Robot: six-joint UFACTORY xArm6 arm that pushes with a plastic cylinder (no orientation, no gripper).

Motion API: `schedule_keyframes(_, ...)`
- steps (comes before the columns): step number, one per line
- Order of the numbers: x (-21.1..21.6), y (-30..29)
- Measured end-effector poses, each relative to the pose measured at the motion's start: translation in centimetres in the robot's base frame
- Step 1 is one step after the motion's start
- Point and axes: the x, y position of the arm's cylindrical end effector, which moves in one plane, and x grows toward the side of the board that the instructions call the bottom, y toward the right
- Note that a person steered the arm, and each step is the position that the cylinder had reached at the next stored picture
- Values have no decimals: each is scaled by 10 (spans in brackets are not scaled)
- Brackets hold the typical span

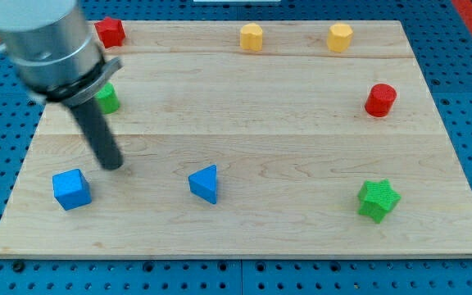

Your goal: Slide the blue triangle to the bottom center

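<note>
The blue triangle (205,183) lies on the wooden board (301,147), left of centre and in the lower half. My tip (113,165) touches the board to the left of the triangle, about a hundred pixels away and slightly higher. A blue cube (71,189) sits just below and left of the tip, apart from it.
A red block (110,32) sits at the top left. A green block (106,99) is partly hidden behind the rod. Two yellow blocks (251,37) (340,37) lie along the top. A red cylinder (380,99) is at the right. A green star (378,200) is at the lower right.
</note>
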Motion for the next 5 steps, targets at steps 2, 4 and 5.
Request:
schedule_keyframes(2, -135, 174)
schedule_keyframes(4, -224, 204)
schedule_keyframes(5, -242, 192)
